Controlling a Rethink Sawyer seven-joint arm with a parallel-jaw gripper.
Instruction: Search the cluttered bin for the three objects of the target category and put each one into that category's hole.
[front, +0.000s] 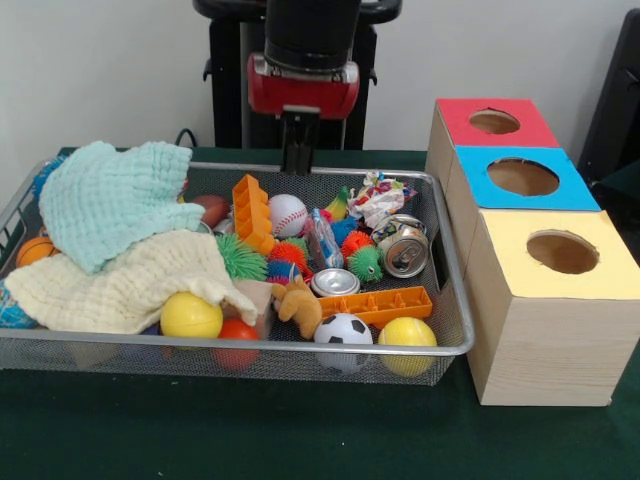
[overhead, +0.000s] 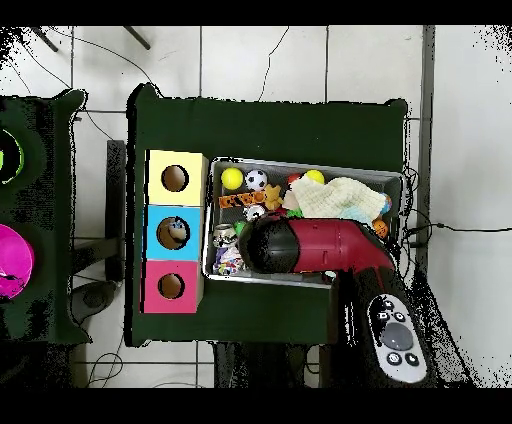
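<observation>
The bin (front: 300, 352) is a wide silver wire-mesh basket on the green table, full of clutter. It also shows in the overhead view (overhead: 320, 166). The hole (front: 494, 121) is in the red top of the farthest wooden box, right of the bin; in the overhead view the hole (overhead: 171, 286) sits in the left column of boxes. My gripper (front: 299, 150) hangs straight down at the bin's far rim, above a baseball (front: 288, 214) and an orange tray (front: 252, 213). It holds nothing that I can see. In the overhead view my arm (overhead: 320, 248) hides it.
A mint cloth (front: 115, 200) and a cream cloth (front: 120, 280) cover the bin's left half. Elsewhere lie two cans (front: 405, 252), spiky balls (front: 240, 258), a soccer ball (front: 343, 330), yellow balls (front: 190, 315), a plush toy (front: 300, 305). Blue-topped (front: 522, 177) and yellow-topped (front: 562, 252) boxes stand nearer.
</observation>
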